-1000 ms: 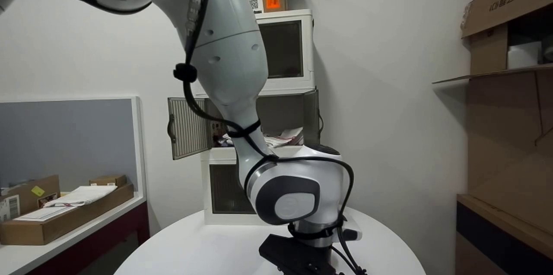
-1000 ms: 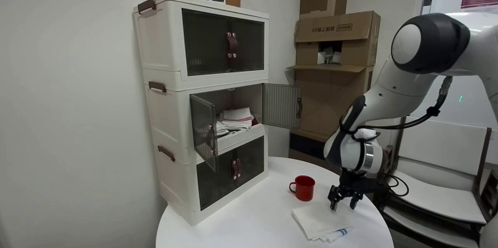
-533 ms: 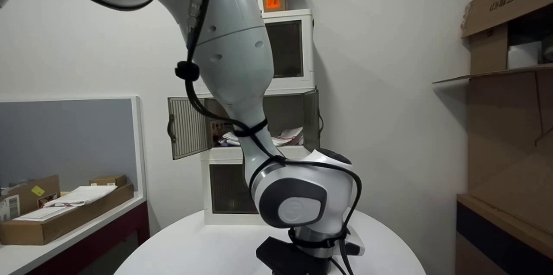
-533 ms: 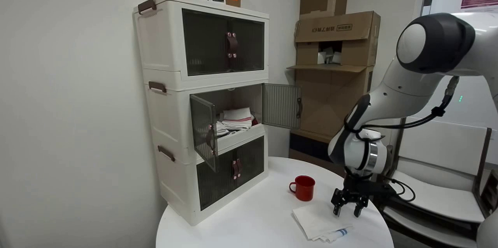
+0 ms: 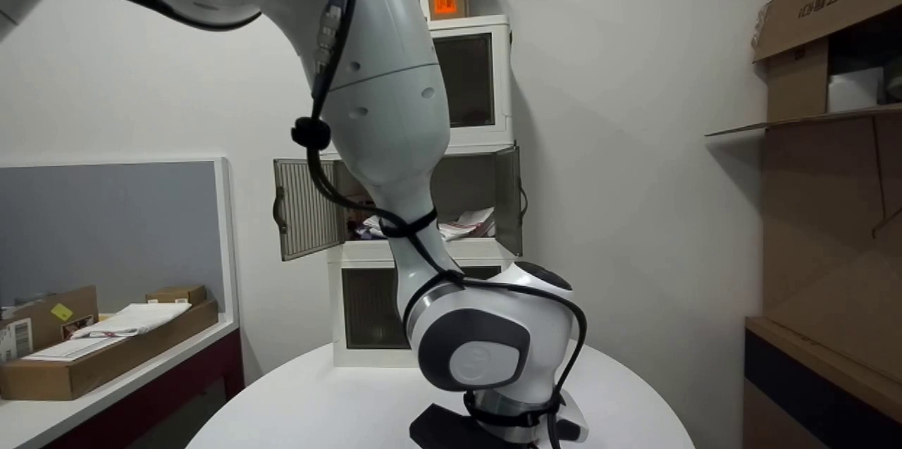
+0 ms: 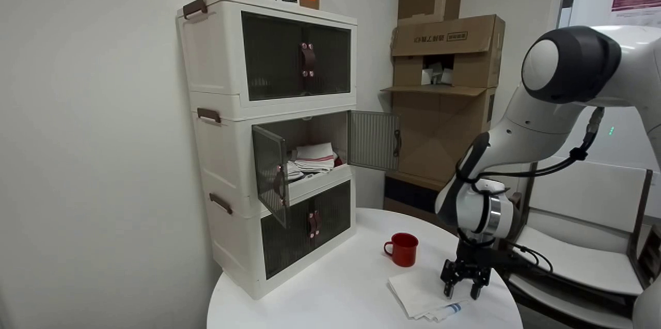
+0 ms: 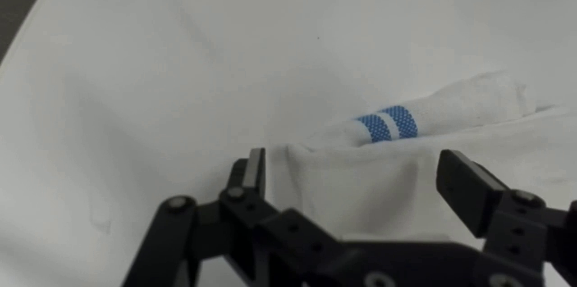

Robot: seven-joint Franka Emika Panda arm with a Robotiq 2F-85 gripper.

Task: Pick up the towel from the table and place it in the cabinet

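A folded white towel point(image 6: 419, 290) with blue stripes lies on the round white table point(image 6: 320, 295). It also shows in the wrist view point(image 7: 473, 104). My gripper point(image 6: 462, 294) points down at the towel's edge on the robot's side. In the wrist view the gripper point(image 7: 351, 158) is open, with a corner of the towel between its fingers and nothing gripped. Whether the fingertips touch the towel or table I cannot tell. The white cabinet point(image 6: 219, 153) stands on the table; its middle compartment has both doors open and holds folded cloths point(image 6: 314, 157). In an exterior view the fingers are cut off below.
A red mug point(image 6: 403, 249) stands between the towel and the cabinet. The open cabinet doors point(image 6: 374, 140) stick out over the table. Cardboard boxes point(image 6: 439, 127) are stacked behind, and a chair point(image 6: 583, 251) stands behind the arm. A side counter point(image 5: 141, 371) holds boxes and cloths.
My gripper has moved slightly toward the robot's side and come down closer to the table and the towel's edge. The towel, mug and cabinet have not moved.
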